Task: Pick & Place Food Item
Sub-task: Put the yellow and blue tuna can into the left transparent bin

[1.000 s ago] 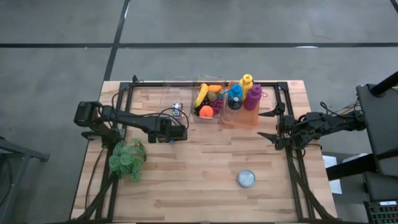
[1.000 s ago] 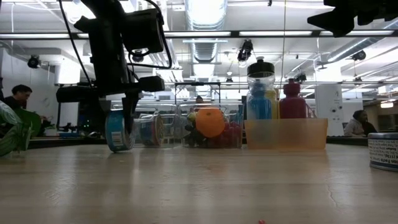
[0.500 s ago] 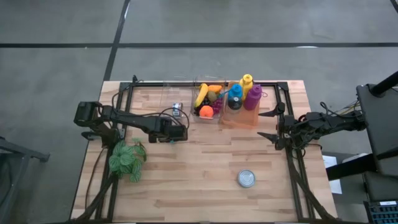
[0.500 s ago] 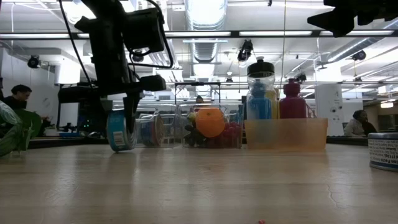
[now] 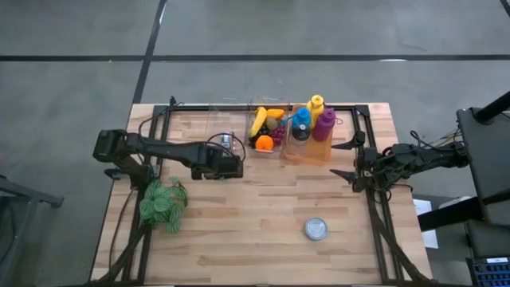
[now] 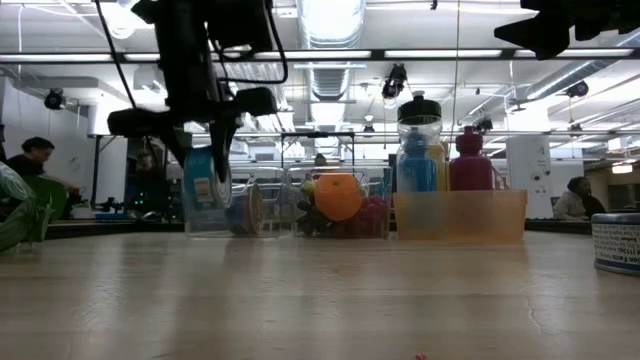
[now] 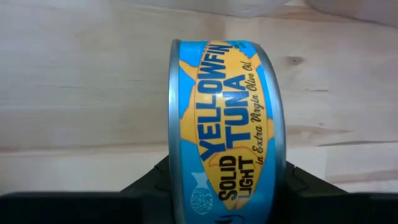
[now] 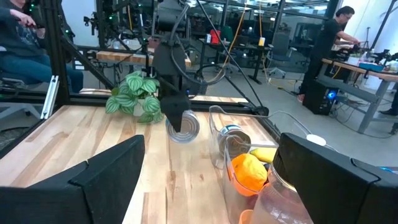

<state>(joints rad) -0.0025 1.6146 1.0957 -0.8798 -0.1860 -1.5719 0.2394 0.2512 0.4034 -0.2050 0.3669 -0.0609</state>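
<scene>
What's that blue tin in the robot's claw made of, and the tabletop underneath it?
The tuna can looks like metal: a shiny silvery rim shows beside its glossy blue-and-yellow printed label. The table looks like pale wood, with visible plank seams, grain and a knot, in a smooth finish.

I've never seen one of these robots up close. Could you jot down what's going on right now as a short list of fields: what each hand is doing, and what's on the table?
left hand: shut on a tuna can, held on edge above the table
right hand: open, empty, waiting at the table's right side
clear bin: banana, orange, other fruit
orange bin: blue, yellow and purple bottles
also on table: second can, leafy plant
</scene>
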